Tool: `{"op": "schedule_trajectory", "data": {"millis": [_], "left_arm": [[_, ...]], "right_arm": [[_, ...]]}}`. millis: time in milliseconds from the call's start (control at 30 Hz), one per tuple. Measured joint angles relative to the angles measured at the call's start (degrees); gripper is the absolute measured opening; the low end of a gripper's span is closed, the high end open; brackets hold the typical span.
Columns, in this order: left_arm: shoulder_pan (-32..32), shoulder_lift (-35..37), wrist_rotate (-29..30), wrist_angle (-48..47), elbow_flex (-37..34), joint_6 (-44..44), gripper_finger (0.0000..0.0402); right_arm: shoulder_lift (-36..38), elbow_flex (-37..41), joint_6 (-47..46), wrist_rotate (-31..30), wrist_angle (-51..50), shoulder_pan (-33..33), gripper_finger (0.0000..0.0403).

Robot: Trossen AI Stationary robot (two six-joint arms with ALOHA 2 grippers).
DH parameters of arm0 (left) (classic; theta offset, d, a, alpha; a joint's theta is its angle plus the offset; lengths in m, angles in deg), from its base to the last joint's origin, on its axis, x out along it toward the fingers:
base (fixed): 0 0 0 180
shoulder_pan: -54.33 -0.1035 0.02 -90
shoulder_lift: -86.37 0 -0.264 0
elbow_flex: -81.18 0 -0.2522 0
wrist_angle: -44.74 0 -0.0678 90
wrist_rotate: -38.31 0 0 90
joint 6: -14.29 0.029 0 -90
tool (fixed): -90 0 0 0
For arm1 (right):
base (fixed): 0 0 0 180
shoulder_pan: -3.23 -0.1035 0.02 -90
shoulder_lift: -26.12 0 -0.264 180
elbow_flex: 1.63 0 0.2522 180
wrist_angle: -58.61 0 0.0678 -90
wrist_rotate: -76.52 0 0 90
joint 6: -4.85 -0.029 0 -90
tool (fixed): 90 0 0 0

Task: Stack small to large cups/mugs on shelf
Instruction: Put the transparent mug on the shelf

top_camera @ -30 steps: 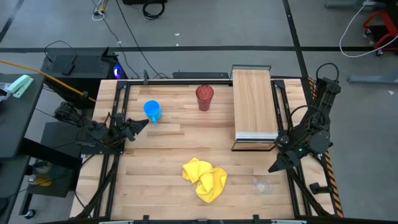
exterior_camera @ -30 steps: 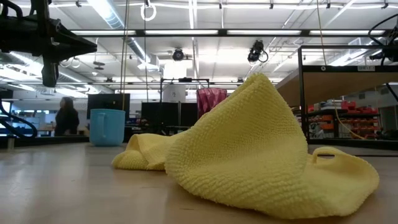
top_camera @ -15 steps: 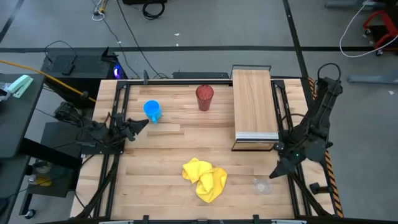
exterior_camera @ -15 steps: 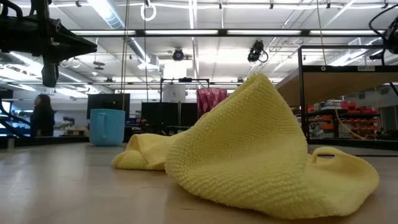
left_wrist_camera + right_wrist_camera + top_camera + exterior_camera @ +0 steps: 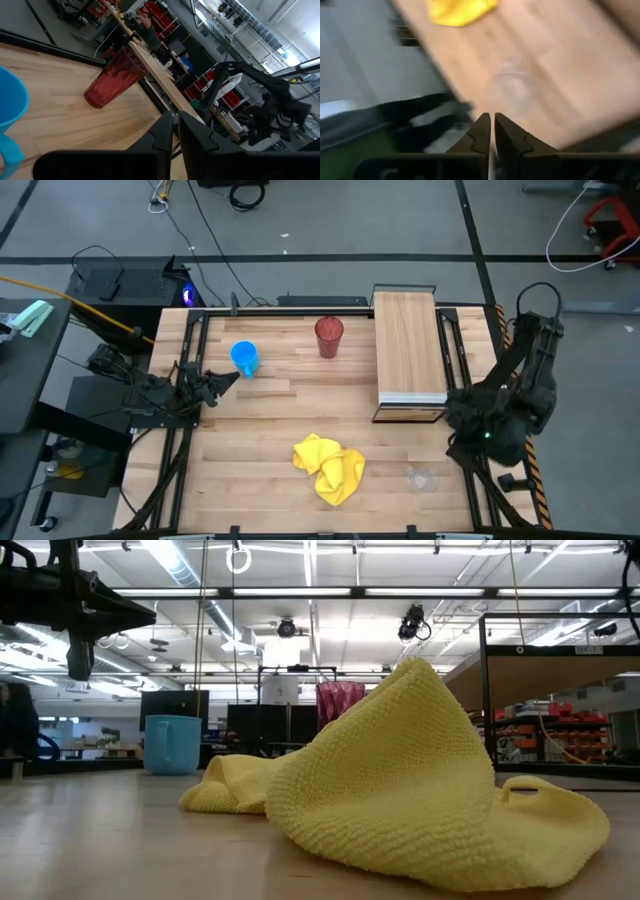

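From above, the desk (image 5: 260,430) carries all 3 vessels, none of them on the shelf (image 5: 409,345), which stands along the far right part of the desk. The blue mug (image 5: 245,358) sits far left, the red tumbler (image 5: 329,336) stands just left of the shelf, and the clear cup (image 5: 422,478) rests alone near the front right corner. A yellow cloth (image 5: 329,466) lies crumpled near the front middle. The right pincer (image 5: 462,448) hangs over the desk's right edge, near the clear cup but apart from it; since 1 second ago the right arm has folded in on itself and now looks bunched over that edge, where before it stretched out toward the cup. The left pincer (image 5: 228,378) waits at the left edge just beside the blue mug, unchanged.

At desk height, the yellow cloth (image 5: 400,780) fills the foreground, with the blue mug (image 5: 172,744) behind it at left and the top of the red tumbler (image 5: 340,698) showing over its fold. A person who stood in the room at far left has moved almost out of sight.

The left wrist camera shows its pincer (image 5: 175,127) shut, fingers pressed together on nothing, with the red tumbler (image 5: 115,77) and the blue mug (image 5: 11,120) ahead.

The right wrist camera shows its pincer (image 5: 490,130) likewise closed and empty, the clear cup (image 5: 512,87) blurred on the desk beyond and the yellow cloth (image 5: 460,11) farther off
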Motion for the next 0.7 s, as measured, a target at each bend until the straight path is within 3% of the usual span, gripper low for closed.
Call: {"op": "schedule_trajectory", "data": {"millis": [267,700], "left_arm": [[0.0,0.0,0.0,0.02,0.0,-0.01,0.0031],[-0.01,0.0,0.0,-1.09,0.0,-0.01,0.0028]], "right_arm": [[-11.85,-2.05,3.12,6.09,-1.47,0.0,0.0031],[-22.94,-1.97,-0.33,5.85,-1.45,1.52,0.0031]]}}
